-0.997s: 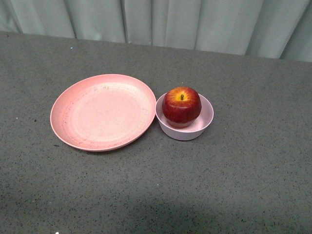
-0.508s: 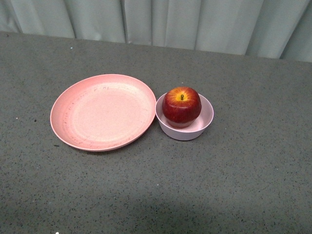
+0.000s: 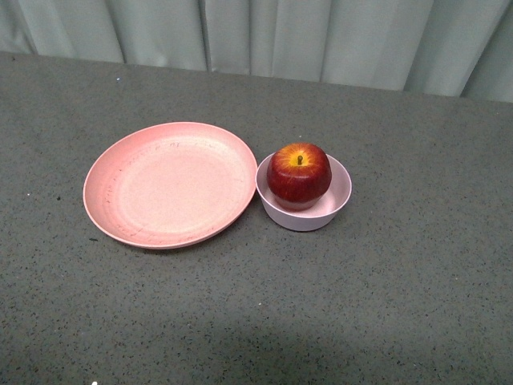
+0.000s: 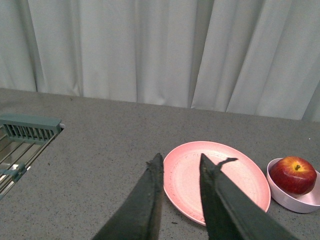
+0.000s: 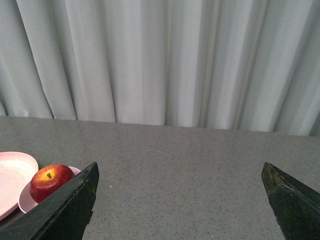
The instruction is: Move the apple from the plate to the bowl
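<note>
Sitting in bowl (image 3: 321, 213): apple (image 3: 299, 176) | dark-red | yellow-orange stem patch

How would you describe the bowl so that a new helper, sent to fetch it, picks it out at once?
On the grey table, find the wide pink plate. Just beside it on the robot's right, nearly touching its rim, sits the bowl. It is smaller, deeper and paler than the plate, and it holds a dark-red apple.

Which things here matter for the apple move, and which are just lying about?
Job: apple, sitting in the bowl; plate, bare; left gripper, right gripper.
Lying about: green rack at the table's edge; curtain behind.
</note>
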